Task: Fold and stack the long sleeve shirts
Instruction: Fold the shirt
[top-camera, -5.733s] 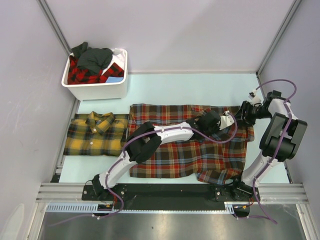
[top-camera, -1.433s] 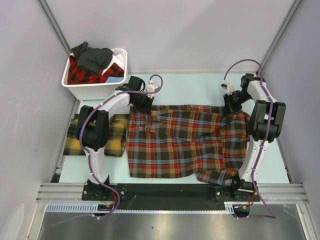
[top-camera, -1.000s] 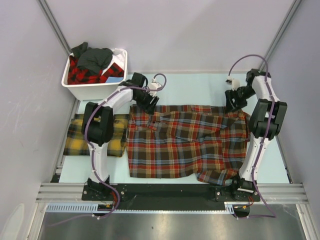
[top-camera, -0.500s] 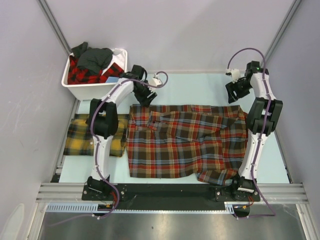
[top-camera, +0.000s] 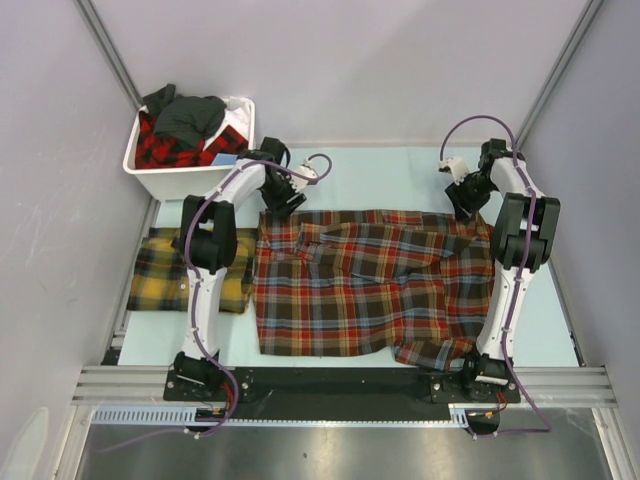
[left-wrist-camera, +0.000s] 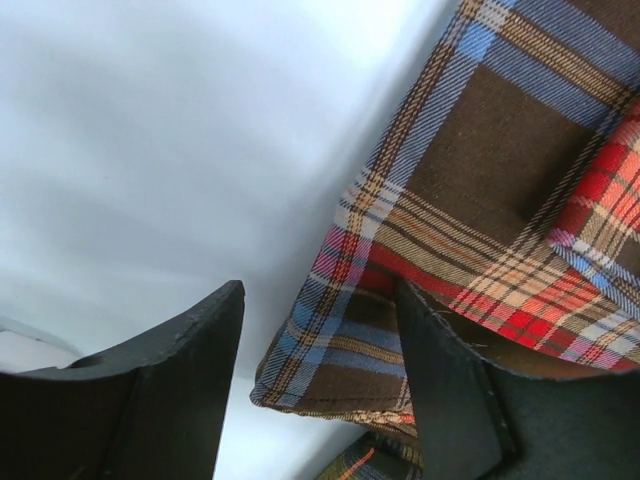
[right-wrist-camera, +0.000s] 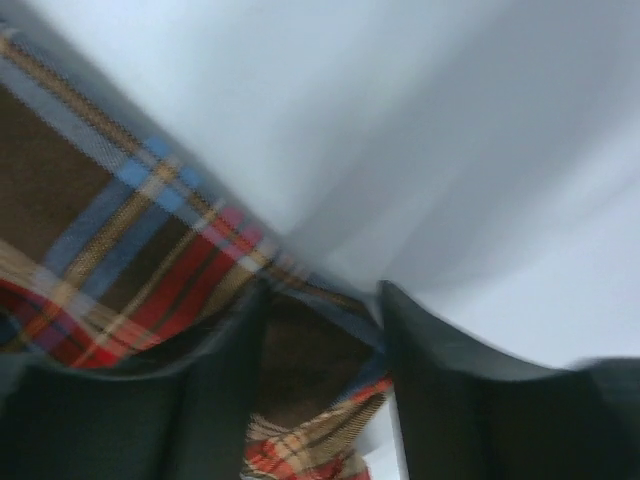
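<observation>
red-brown plaid shirt (top-camera: 370, 280) (blue lines), yellow-green plaid shirt (top-camera: 155, 272), white bin (top-camera: 190, 181)

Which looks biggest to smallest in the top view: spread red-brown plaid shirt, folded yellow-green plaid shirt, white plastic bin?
1. Red-brown plaid shirt, clearly largest.
2-3. Yellow-green plaid shirt and white plastic bin look alike; the left arm covers part of that shirt, so no ranking.

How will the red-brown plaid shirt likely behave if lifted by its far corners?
Probably floppy: the red-brown plaid shirt lies flat with a rumpled near-right corner, so it should sag between grips. Likely light: its edge looks thin.
</observation>
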